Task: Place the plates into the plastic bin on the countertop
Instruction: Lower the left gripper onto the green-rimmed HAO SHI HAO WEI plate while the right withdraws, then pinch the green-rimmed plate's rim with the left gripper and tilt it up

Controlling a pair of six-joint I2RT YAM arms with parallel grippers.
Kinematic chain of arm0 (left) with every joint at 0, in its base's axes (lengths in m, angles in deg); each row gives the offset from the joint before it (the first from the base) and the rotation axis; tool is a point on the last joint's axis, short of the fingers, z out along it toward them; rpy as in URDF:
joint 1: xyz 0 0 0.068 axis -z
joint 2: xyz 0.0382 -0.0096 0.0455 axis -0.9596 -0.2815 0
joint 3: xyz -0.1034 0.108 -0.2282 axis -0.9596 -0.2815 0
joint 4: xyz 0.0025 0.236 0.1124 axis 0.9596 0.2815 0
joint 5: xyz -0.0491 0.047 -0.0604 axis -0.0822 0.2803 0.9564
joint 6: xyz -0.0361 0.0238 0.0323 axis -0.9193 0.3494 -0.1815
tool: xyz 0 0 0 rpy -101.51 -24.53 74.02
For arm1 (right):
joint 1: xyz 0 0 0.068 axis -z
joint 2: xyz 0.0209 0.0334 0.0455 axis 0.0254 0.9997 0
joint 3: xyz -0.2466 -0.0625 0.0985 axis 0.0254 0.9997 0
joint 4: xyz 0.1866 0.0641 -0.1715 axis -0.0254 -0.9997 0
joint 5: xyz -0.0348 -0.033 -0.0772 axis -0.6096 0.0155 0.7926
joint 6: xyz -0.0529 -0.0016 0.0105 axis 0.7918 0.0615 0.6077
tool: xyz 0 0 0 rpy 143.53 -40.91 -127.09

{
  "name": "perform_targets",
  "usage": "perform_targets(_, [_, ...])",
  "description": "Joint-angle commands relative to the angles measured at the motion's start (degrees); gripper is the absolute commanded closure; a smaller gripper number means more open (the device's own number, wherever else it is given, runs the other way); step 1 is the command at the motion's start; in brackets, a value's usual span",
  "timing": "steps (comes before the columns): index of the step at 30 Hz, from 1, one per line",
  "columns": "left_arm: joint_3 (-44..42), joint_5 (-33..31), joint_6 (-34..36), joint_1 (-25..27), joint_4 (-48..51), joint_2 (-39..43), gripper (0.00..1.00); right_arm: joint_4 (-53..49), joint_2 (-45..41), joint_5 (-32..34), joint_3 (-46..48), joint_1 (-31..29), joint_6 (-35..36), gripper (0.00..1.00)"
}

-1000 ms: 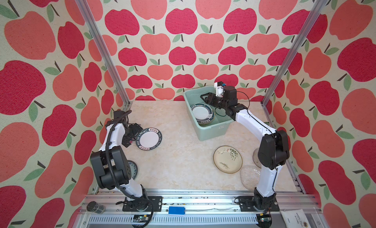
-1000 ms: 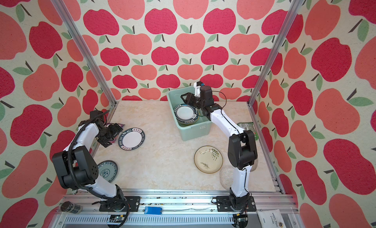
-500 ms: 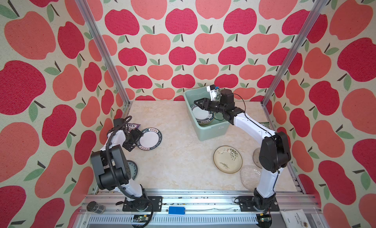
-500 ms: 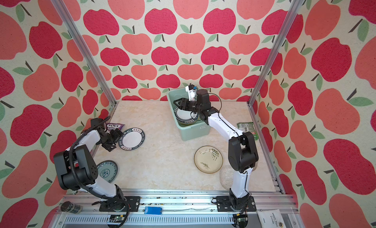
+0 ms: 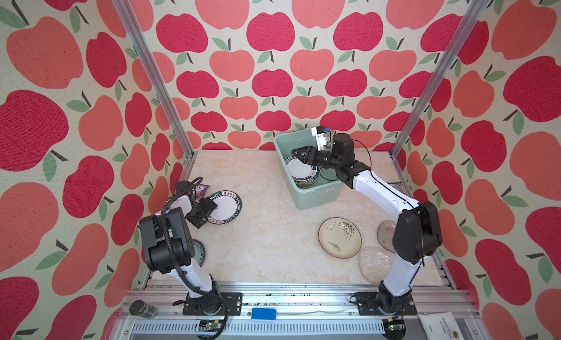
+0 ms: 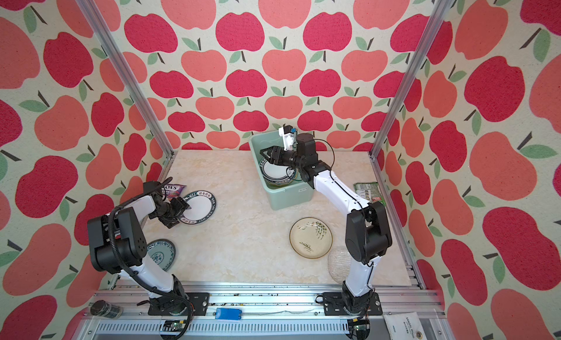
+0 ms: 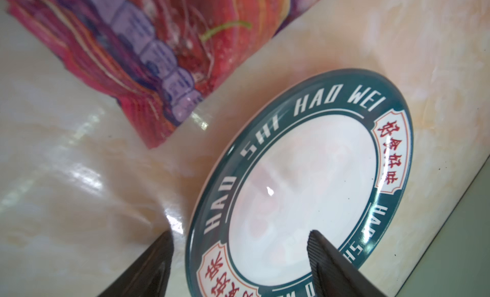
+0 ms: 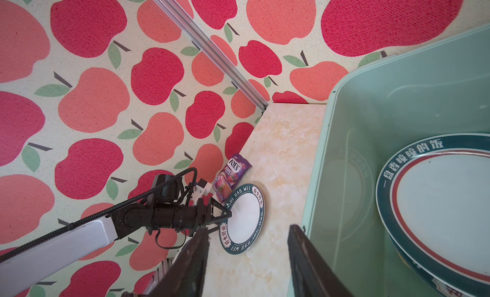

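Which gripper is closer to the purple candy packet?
Left. The left gripper straddles the rim of the lettered plate beside the purple packet; the right gripper hovers over the bin, across the countertop.

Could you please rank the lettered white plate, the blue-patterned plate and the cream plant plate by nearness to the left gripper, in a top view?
From the left gripper:
1. White round plate with dark lettered rim: at the gripper.
2. Blue-patterned round plate: front left.
3. Cream round plate with green plant: right of centre.
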Motion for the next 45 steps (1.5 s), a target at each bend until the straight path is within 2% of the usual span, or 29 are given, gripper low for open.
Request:
perform_targets(1, [-0.53, 2.27, 2.48, 0.73, -2.26, -2.82, 0.28, -1.33, -2.36, 0.91, 0.14, -0.66, 2.14, 0.49])
perform_targets(5, [0.70, 3.63, 4.86, 2.53, -2.89, -4.17, 0.38, -2.22, -2.01, 1.28, -0.47, -0.80, 2.41, 0.49])
perform_targets(16, [11.51, 4.05, 9.80, 10.79, -0.08, -12.67, 0.45, -4.64, -0.55, 1.98, -2.75, -1.11, 3.11, 0.51])
perform_targets(27, [23.58, 4.09, 13.28, 16.92, 4.56, -21.37, 0.48, -7.39, -0.10, 3.95, -3.83, -0.66, 4.52, 0.52])
perform_targets(34, [27.02, 5.52, 12.31, 19.65, 4.18, -24.22, 0.49, -7.83, 0.73, 4.37, -4.35, -0.15, 4.34, 0.53])
perform_targets(45, [29.71, 11.47, 8.47, 23.40, -0.98, -26.31, 0.51, -12.28, 4.35, 2.12, -9.52, 0.55, 5.07, 0.53])
